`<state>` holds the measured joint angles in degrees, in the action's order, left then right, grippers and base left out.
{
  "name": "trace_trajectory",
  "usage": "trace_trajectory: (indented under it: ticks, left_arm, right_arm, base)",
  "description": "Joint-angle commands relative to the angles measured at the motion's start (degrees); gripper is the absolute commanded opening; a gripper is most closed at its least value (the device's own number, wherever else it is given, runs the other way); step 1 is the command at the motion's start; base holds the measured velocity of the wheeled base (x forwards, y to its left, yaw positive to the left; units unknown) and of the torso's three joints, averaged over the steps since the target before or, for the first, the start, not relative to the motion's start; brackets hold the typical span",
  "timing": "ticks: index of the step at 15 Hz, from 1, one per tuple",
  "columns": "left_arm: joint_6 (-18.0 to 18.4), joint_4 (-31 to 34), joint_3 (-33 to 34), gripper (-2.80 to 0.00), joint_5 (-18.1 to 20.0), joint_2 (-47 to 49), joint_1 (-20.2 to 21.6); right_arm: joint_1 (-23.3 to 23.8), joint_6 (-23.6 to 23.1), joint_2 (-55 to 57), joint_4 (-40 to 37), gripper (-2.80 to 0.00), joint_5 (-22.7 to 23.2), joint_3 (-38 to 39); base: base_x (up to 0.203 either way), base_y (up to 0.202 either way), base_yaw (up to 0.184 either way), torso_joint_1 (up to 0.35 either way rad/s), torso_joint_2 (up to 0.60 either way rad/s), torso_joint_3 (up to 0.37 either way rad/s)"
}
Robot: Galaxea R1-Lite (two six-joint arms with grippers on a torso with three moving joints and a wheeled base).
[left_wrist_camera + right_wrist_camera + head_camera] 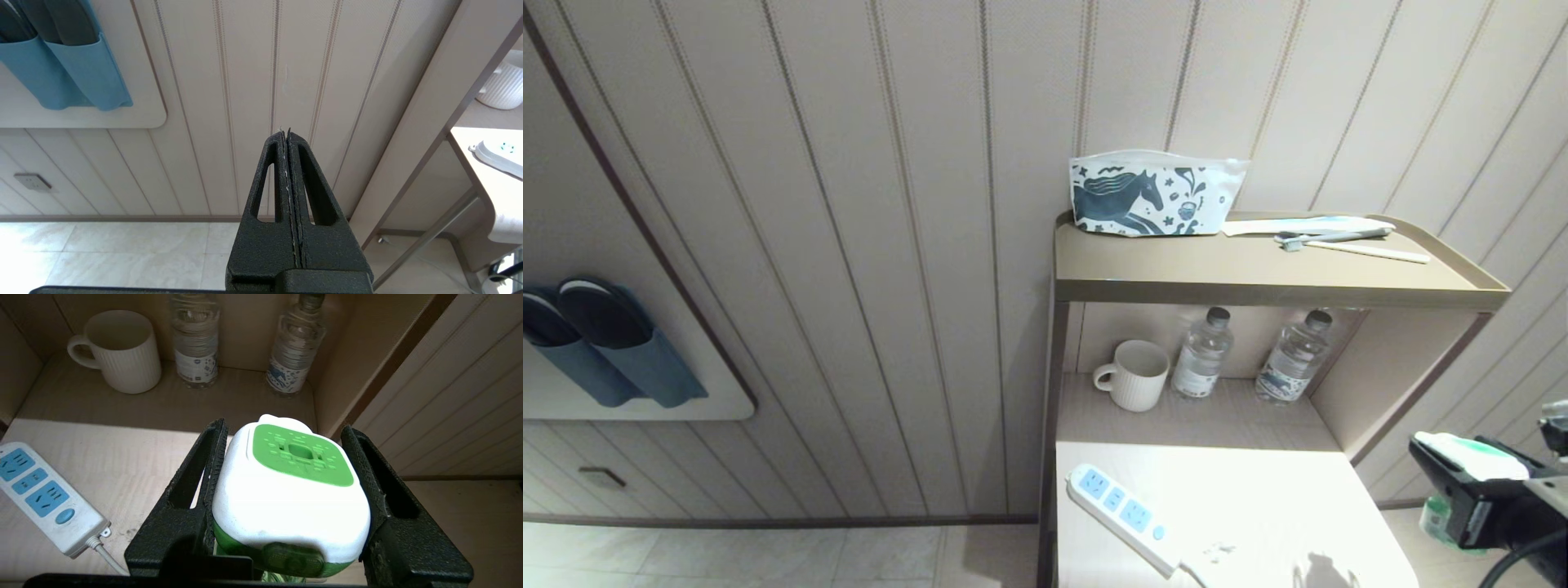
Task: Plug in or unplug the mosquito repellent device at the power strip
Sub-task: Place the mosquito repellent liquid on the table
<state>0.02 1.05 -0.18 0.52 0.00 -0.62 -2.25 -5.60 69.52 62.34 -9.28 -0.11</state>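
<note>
Pale counter [1258, 490] filling the lower centre of the head frame, with the power strip [1121, 510] lying diagonally at its lower left, all 3 blue sockets empty. At the lower right edge of that frame, off to the side of the counter: right gripper [286, 498], fingers clamped on the mosquito repellent device [290, 490], green cap up, well apart from the strip. Left gripper [288, 139] parked out by the wall, fingers pressed together on nothing.

Risks from here: prongs hidden, so easy to misalign with a socket; loose strip likely to slide under a push; tilted carry could let the device twist in the grip.

On the shelf behind: mug [1134, 374], looks empty; 2 water bottles [1202, 353], capped, contents unclear. Patterned pouch [1152, 194] on top, closed.
</note>
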Motion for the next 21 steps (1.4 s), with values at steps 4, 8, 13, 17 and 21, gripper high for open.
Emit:
trace_trajectory:
  ticks: [4, 8, 13, 17, 21]
  left_arm:
    - [-0.02, 0.01, 0.01, -2.80, 0.01, 0.09, 0.01]
    - [0.05, 0.01, 0.01, -2.80, 0.01, 0.09, 0.01]
    - [0.06, 0.01, 0.01, -2.80, 0.01, 0.09, 0.01]
    - [0.06, 0.01, 0.01, -2.80, 0.01, 0.11, 0.01]
    - [-0.02, 0.01, 0.01, -2.80, 0.01, 0.09, 0.01]
  right_arm:
    - [-0.48, -0.12, -0.35, 0.34, -2.80, -0.30, -0.07]
    - [-0.57, 0.06, -0.44, 0.41, -2.80, -0.30, -0.07]
    - [-0.30, 0.64, -0.38, 0.32, -2.80, -0.30, -0.07]
    - [-0.30, 0.59, -0.92, 0.39, -2.80, -0.30, -0.07]
    - [-0.30, 0.41, -1.51, 0.41, -2.80, -0.30, -0.07]
  base:
    - [0.000, 0.000, 0.000, 0.000, 0.00, 0.000]
    - [0.000, 0.000, 0.000, -0.025, 0.05, 0.026]
    - [0.000, 0.000, 0.000, -0.145, 0.32, 0.168]
    - [0.000, 0.000, 0.000, -0.163, 0.35, 0.184]
    - [0.000, 0.000, 0.000, -0.201, 0.43, 0.235]
